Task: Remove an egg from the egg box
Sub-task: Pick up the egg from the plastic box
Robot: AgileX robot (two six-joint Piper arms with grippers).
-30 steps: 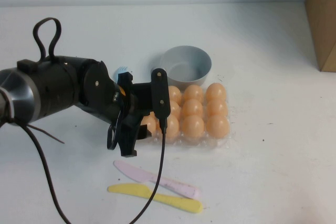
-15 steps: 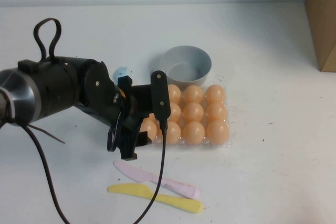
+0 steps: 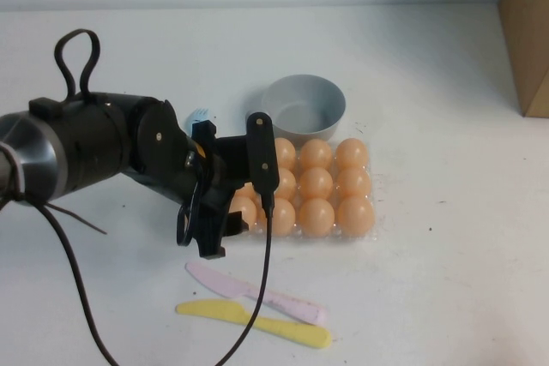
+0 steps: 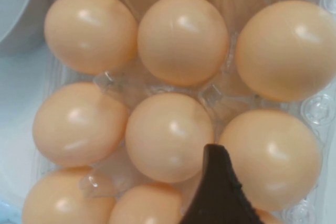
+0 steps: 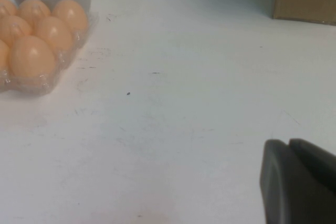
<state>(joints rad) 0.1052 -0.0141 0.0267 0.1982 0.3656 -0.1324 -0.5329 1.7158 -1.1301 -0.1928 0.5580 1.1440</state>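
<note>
The egg box (image 3: 364, 231) is a clear plastic tray full of peach-orange eggs, in front of the grey bowl. My left gripper (image 3: 219, 225) hangs over the box's left end, low among the eggs. In the left wrist view one dark finger (image 4: 218, 195) sits in the gap between two eggs, touching the egg (image 4: 270, 166) beside it; the other finger is out of view. All eggs still sit in their cups. My right gripper (image 5: 294, 182) is shut and empty, low over bare table to the right of the box (image 5: 31, 85).
A grey bowl (image 3: 303, 107) stands right behind the box. A pink knife (image 3: 257, 293) and a yellow knife (image 3: 257, 325) lie in front of it. A cardboard box (image 3: 527, 32) stands at the far right. A small blue thing (image 3: 199, 114) lies behind my left arm.
The egg box has slid slightly toward the front of the table. My left gripper has stayed over its left end, barely shifting.
</note>
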